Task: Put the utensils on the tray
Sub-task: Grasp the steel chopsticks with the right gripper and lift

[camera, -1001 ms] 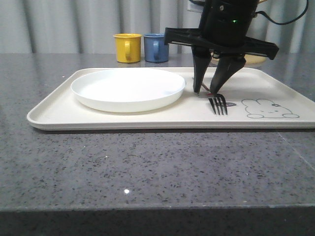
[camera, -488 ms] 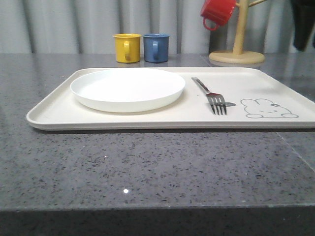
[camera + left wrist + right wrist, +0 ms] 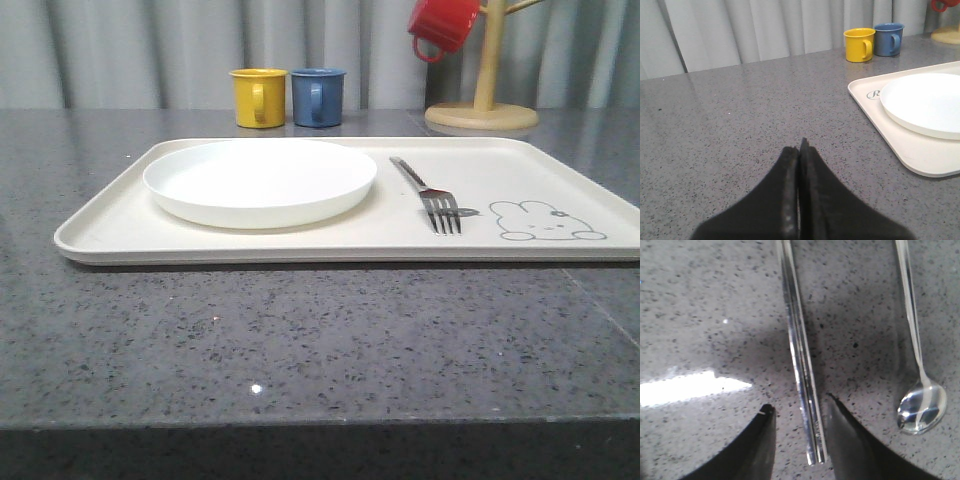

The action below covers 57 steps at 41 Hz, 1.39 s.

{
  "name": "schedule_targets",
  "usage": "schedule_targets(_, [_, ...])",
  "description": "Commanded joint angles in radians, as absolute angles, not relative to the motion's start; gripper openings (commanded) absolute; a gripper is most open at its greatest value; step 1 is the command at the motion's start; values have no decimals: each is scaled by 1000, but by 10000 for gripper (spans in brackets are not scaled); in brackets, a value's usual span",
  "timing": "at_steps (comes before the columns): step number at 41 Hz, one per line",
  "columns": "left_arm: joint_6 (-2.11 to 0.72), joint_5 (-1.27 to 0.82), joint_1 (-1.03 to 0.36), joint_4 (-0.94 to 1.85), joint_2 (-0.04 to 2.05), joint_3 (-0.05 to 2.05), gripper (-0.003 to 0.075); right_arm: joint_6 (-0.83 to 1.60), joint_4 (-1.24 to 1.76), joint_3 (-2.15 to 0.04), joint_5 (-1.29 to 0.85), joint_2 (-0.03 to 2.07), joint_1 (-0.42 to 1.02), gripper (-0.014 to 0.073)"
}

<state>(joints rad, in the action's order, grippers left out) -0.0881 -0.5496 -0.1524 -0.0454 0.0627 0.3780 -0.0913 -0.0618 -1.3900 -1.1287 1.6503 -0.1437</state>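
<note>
- So, compared with a second ago, the big black right arm that hung over the fork in the front view is gone from that view; half a second ago a dark bit of it was still at the upper right edge, and that's gone too.
- The fork point(image 3: 431, 192) lies flat on the cream tray point(image 3: 100, 232), tines toward the camera, just beside the white plate point(image 3: 260, 180) and next to the rabbit drawing point(image 3: 545, 221). Same spot as half a second ago.
- The plate sits on the tray's left half and hasn't moved.
- Right wrist view: the right gripper point(image 3: 799, 432) is low over the grey bench point(image 3: 705, 300), fingers point(image 3: 760, 445) spread apart, with the near end of the chopsticks point(image 3: 800, 355) between them. Can't tell if they touch the metal.
- The spoon point(image 3: 918, 385) lies on the bench near the chopsticks, off to one side, bowl toward the gripper.
- Left wrist view: the left gripper point(image 3: 800, 150) has its fingers pressed together, holding nothing, over bare bench beside the tray.
- The yellow mug point(image 3: 258, 97) and blue mug point(image 3: 318, 96) stand behind the tray; a red mug point(image 3: 443, 24) hangs on the wooden mug stand point(image 3: 484, 100).
</note>
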Motion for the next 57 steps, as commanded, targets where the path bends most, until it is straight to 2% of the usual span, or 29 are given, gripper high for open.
schedule_targets(1, [-79, -468, -149, -44, 73, 403, -18, -66, -73, -1408, -1087, 1636, -155, 288])
schedule_targets(24, [-79, -468, -149, -44, 73, 403, -18, -64, -73, -1406, -1074, 1725, -157, 278])
schedule_targets(27, [-79, -468, -149, -44, 73, 403, -18, -64, -73, -1406, -1082, 1725, -157, 239])
schedule_targets(34, [-79, -468, -149, -44, 73, 403, -18, -64, -74, -1406, -1101, 1725, -157, 55])
schedule_targets(37, [-79, -468, -149, -44, 73, 403, -18, -64, -74, -1406, -1101, 1725, -157, 20])
schedule_targets(50, [-79, -468, -149, -44, 73, 403, -18, -85, -55, -1450, -1156, 1642, -153, 22])
schedule_targets(57, [-79, -468, -149, -44, 73, 403, -18, -93, -14, -1524, -1246, 1596, -94, 22])
